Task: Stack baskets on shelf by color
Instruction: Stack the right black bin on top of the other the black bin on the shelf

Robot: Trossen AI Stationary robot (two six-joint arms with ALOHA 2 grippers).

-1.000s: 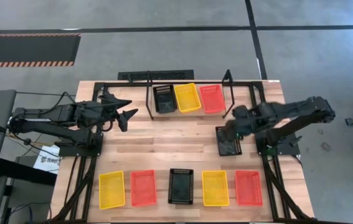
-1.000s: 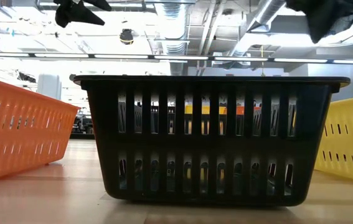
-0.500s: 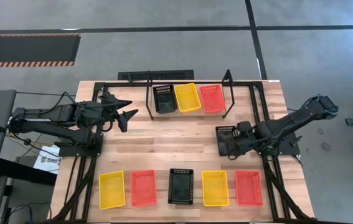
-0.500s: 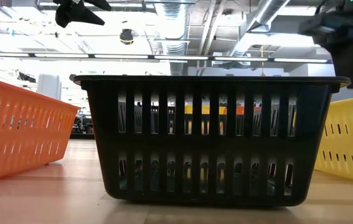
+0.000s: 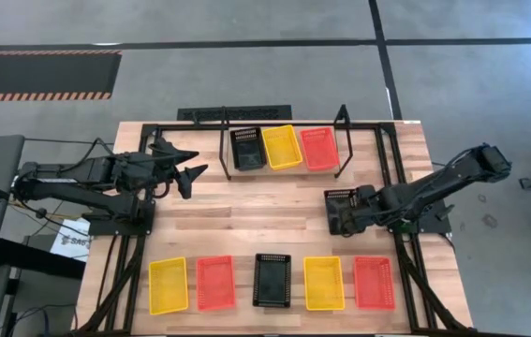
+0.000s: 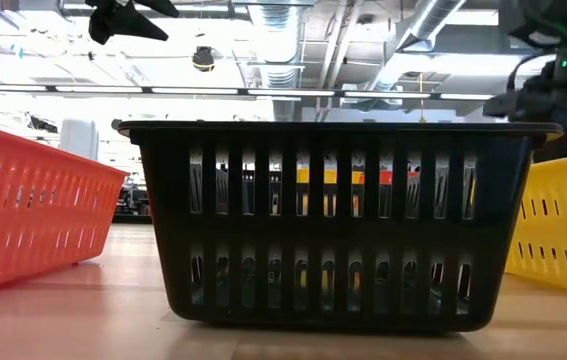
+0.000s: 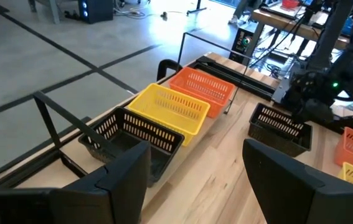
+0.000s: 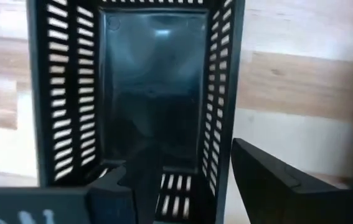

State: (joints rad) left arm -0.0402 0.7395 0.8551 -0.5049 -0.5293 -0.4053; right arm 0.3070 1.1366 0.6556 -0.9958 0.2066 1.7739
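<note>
Found the right gripper (image 5: 353, 212) low over the right part of the table (image 5: 246, 211), at a loose black basket (image 8: 151, 81). Straddled one long wall of that basket: one finger (image 8: 136, 186) inside, the other (image 8: 276, 180) outside, jaws spread and released, not clamped on the wall as far as visible. Lay flat on the wood, this basket, between the shelf (image 5: 223, 148) and the front row, well apart from both.

Held the left gripper (image 5: 190, 173) above the table, just left of the shelf, jaws also released, with nothing between them.

Counted three baskets side by side on the shelf at the far edge: a black one (image 5: 246, 148), a yellow one (image 5: 282, 147), a red one (image 5: 319, 148). Counted five more in a row along the near edge: yellow (image 5: 169, 285), red (image 5: 215, 283), black (image 5: 272, 280), yellow (image 5: 324, 283), red (image 5: 374, 282), each apart from the next.
</note>
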